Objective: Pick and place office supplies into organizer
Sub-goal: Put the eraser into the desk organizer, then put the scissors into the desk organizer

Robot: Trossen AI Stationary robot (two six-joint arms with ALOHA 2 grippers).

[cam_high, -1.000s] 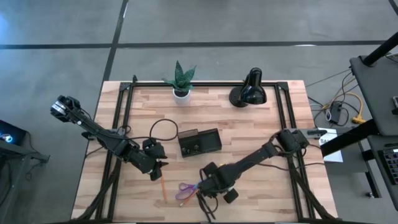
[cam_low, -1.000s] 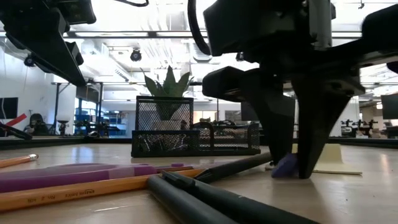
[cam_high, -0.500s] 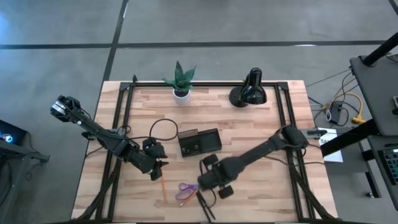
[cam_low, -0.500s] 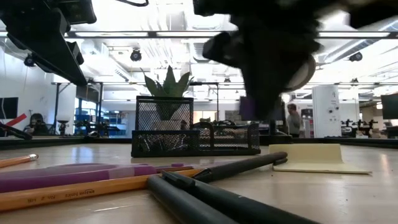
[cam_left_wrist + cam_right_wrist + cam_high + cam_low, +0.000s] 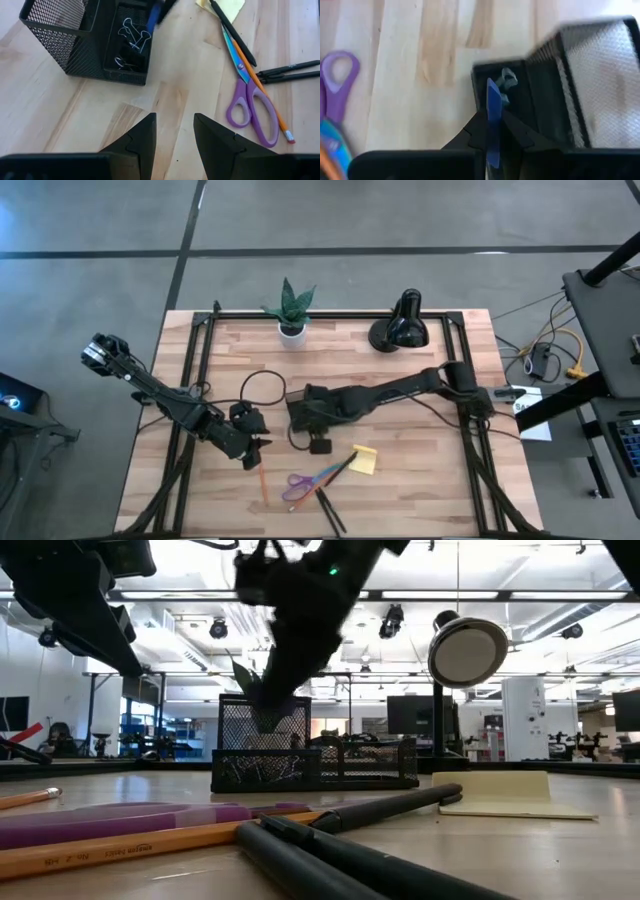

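Note:
The black mesh organizer [image 5: 335, 408] stands mid-table, with metal clips in its low compartment [image 5: 131, 42]. My right gripper [image 5: 300, 418] reaches in from the right and hovers over that compartment [image 5: 507, 82], shut on a small blue item [image 5: 493, 112]. My left gripper [image 5: 175, 135] waits open above bare wood to the organizer's left and nearer the front edge. Purple-handled scissors [image 5: 298, 483], an orange pencil [image 5: 260, 85], black pens [image 5: 328, 505] and a yellow sticky-note pad [image 5: 363, 460] lie flat near the front edge. My right gripper pinches the thin blue item between its two fingers, which press on its flat sides [image 5: 493, 131]. The item's free end sticks out past the fingertips. The fingers slant downward from the table's right. The item is held clear of the table, above the organizer's low compartment.
A small potted plant [image 5: 290, 310] and a black desk lamp [image 5: 400, 325] stand at the far edge. A black cable loop [image 5: 262, 390] lies left of the organizer. Black rails [image 5: 190, 380] run along both table sides. Bare wood lies right of the sticky pad.
My right gripper has risen from beside the scissors and sticky pad near the front edge. It has swung toward the far edge and the left, rolling as it went, and now hangs over the organizer with the blue item. The sticky pad now lies uncovered.

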